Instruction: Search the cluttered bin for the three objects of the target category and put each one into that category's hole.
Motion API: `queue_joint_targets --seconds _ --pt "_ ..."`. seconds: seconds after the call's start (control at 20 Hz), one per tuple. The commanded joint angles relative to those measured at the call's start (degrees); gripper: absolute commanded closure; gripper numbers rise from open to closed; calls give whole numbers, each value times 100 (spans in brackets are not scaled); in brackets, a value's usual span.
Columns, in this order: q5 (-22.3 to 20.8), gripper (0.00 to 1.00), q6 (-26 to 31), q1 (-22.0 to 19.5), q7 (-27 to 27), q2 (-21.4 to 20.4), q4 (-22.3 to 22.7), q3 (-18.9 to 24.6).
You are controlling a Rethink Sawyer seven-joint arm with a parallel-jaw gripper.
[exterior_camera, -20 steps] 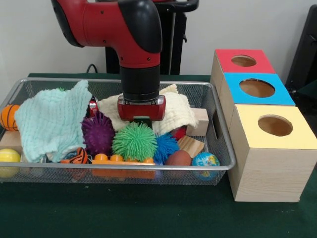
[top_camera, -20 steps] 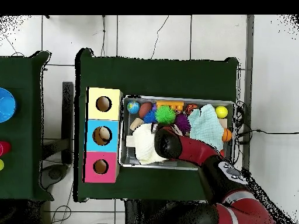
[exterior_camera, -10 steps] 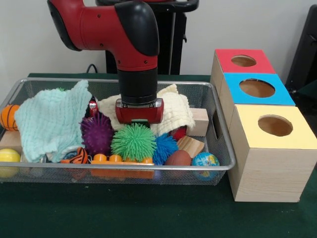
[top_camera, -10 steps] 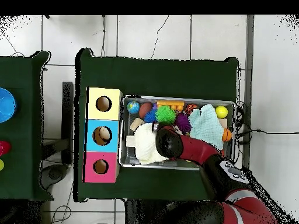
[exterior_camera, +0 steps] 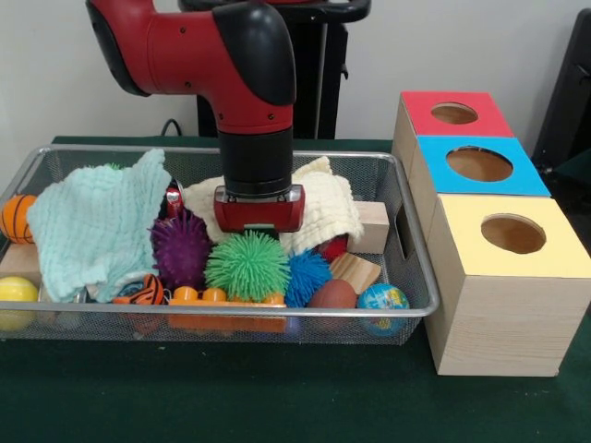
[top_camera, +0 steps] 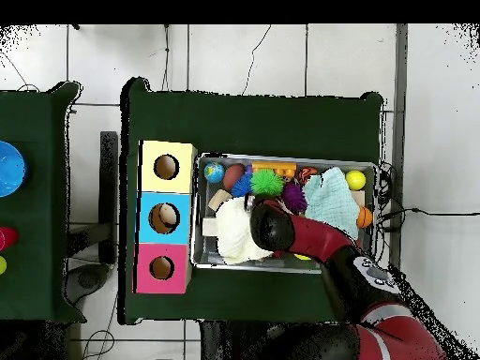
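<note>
The bin (exterior_camera: 231,315) of silver wire mesh holds a heap of toys and cloths. My gripper (exterior_camera: 259,224) hangs slightly tilted over the bin's middle. Its tip is sunk behind a green spiky ball (exterior_camera: 247,266), against a cream cloth (exterior_camera: 325,209). A purple spiky ball (exterior_camera: 182,249) and a blue spiky ball (exterior_camera: 307,274) flank the green one. The hole (exterior_camera: 479,164) in the blue-topped box lies to the right of the bin. In the overhead view my arm covers the gripper (top_camera: 267,221) beside the green ball (top_camera: 266,183); the blue box's hole (top_camera: 164,218) shows something pale inside.
A mint cloth (exterior_camera: 97,226) covers the bin's left part. An orange ball (exterior_camera: 17,217), a yellow ball (exterior_camera: 17,291), a globe ball (exterior_camera: 382,298), a brown ball (exterior_camera: 332,295), wooden blocks (exterior_camera: 374,226) and an orange toy (exterior_camera: 226,300) lie around. A red-topped box (exterior_camera: 454,113) and a yellow-topped box (exterior_camera: 512,234) flank the blue one.
My gripper has shifted slightly left in the front view. The green spiky ball has nudged left with it.
</note>
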Motion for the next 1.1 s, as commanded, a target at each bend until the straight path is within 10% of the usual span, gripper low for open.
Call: queue_joint_targets --seconds 0.05,0.45,1.1 --pt "-112 100 492 -55 369 -19 -362 398" --pt "106 100 2125 -353 15 -1307 48 485" --pt "-252 100 1660 -627 -31 -466 -382 806"
